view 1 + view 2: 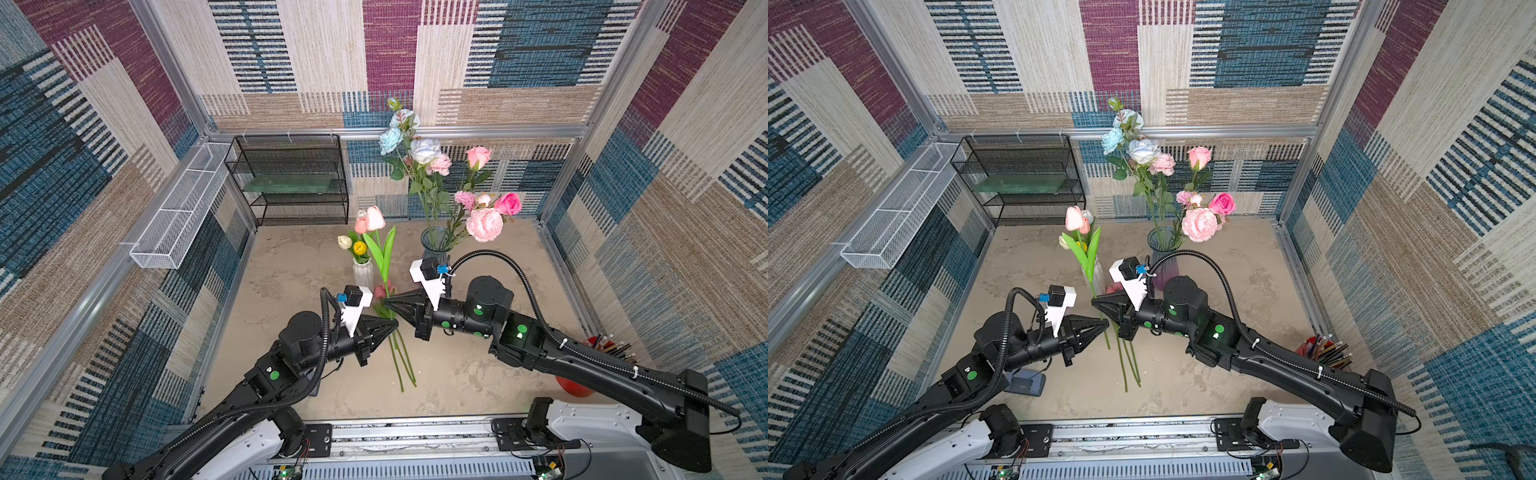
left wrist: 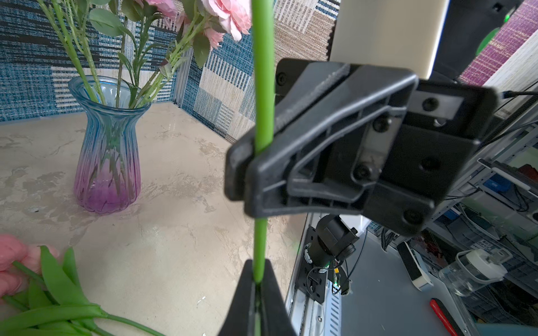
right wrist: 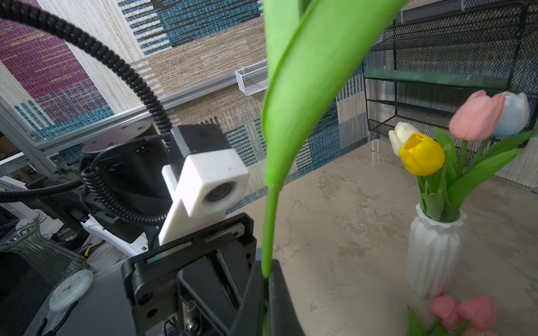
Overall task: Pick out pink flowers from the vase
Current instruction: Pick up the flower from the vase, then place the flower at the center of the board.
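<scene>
At the middle of the table (image 1: 478, 340), between the two vases, I find the held tulip (image 1: 390, 253) raised off the surface, bloom uppermost, its stem passing through both claws.

The right gripper (image 1: 387, 302) is clamped on that stem. The left wrist view confirms it, with the right gripper (image 2: 247, 163) closed on the held tulip (image 2: 263, 87).

The left gripper (image 1: 395, 327) sits just below the right one. Its fingers (image 2: 276, 305) flank the same stem closely. I cannot tell whether they pinch it or stand slightly apart.

Loose tulips (image 1: 380, 291), pink, lie flat on the table beside the white vase (image 1: 363, 272), stems pointing toward the near edge.

A vase tulip (image 3: 477, 119), also pink, stands in the white vase with a white tulip (image 3: 403, 136) and a yellow tulip (image 3: 422, 154).

The glass vase (image 1: 436, 247) holds a pink peony (image 1: 484, 224) and a pink rose (image 1: 478, 157).
</scene>
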`<action>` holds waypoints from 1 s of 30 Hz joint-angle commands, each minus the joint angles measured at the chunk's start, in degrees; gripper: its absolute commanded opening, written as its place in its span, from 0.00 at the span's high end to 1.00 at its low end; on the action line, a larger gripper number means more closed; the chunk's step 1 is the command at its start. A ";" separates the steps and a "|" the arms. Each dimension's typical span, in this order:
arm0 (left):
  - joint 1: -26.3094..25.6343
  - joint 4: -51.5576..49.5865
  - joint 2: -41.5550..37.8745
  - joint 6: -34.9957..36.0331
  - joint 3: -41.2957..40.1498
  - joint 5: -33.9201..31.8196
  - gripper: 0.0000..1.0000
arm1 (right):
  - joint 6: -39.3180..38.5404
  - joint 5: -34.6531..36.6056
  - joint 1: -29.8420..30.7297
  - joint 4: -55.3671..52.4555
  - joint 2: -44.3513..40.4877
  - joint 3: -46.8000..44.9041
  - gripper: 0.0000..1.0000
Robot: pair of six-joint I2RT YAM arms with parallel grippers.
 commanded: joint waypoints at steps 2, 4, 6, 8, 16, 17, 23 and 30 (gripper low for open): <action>-0.03 -3.63 -0.94 0.59 1.18 0.04 0.69 | -0.47 2.53 -0.57 0.13 -0.80 0.61 0.97; -0.03 -7.55 -2.09 2.28 1.88 -1.65 0.65 | -0.61 3.69 -0.86 -1.46 -1.32 0.13 0.98; -0.03 -12.41 -3.74 4.39 2.97 -4.01 0.63 | -0.91 5.60 -1.03 -3.55 -2.08 -0.99 0.99; -0.01 -18.52 -5.75 6.68 4.65 -7.15 0.60 | 0.30 7.92 -1.74 -5.04 -3.40 -3.52 1.00; -0.03 -36.88 -12.34 14.46 11.49 -14.43 0.55 | 9.21 13.56 -4.94 -13.44 -2.62 -14.37 1.00; -0.03 -38.29 -13.10 15.68 11.99 -14.84 0.55 | 10.37 13.15 -5.37 -13.58 -1.54 -15.57 1.00; -0.03 -42.04 -15.82 17.82 10.70 -16.98 0.55 | 14.77 13.58 -7.26 -12.50 5.33 -19.82 1.00; -0.03 -41.22 -18.52 18.62 6.24 -17.51 0.55 | 15.79 8.93 -14.00 -9.02 14.69 -19.43 1.00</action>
